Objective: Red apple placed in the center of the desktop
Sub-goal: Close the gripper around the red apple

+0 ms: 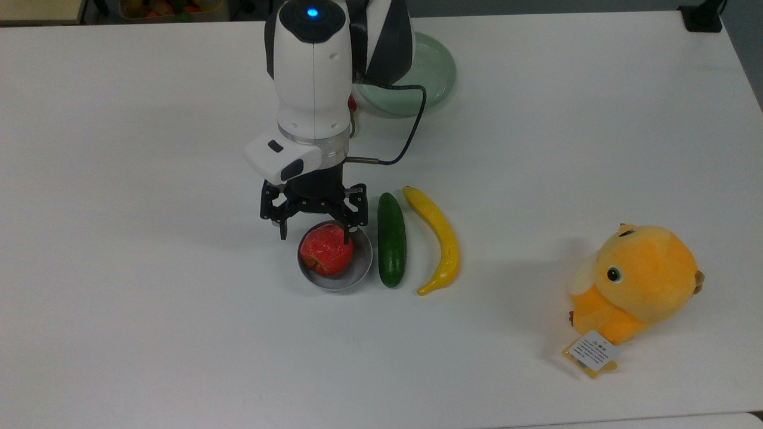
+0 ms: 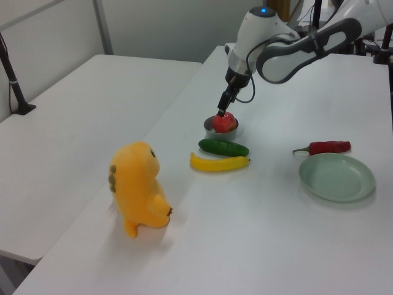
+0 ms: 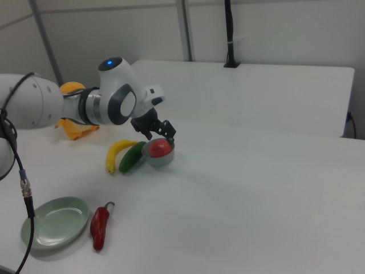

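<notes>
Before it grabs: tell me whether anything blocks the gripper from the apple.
Nothing visible does. The open gripper hangs just above the apple, which sits exposed in the grey bowl; the cucumber lies beside the bowl.

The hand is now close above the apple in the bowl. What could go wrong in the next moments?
1. The open hand looks offset toward the top view's left of the red apple, so one finger may strike the grey bowl rim.
2. The bowl is small and may lift or tip with the apple.
3. The cucumber lies close beside the bowl and might get pushed.
</notes>
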`<act>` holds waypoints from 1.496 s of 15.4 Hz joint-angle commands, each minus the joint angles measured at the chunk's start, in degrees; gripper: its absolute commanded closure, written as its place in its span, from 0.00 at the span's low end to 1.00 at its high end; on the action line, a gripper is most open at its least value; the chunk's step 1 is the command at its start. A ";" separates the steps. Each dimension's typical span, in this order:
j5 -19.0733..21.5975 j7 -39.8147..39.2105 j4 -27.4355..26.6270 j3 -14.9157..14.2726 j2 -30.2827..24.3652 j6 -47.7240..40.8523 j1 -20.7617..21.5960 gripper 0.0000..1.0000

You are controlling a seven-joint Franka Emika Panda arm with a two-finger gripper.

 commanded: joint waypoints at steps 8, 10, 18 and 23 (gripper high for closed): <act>-1.31 1.50 0.67 -0.48 1.60 1.01 1.47 0.00; -1.31 1.32 0.67 -0.48 2.21 1.09 1.47 0.00; -1.84 1.24 0.67 -0.48 3.62 3.11 1.64 0.00; -3.07 1.68 0.58 -0.48 4.06 3.11 2.26 0.50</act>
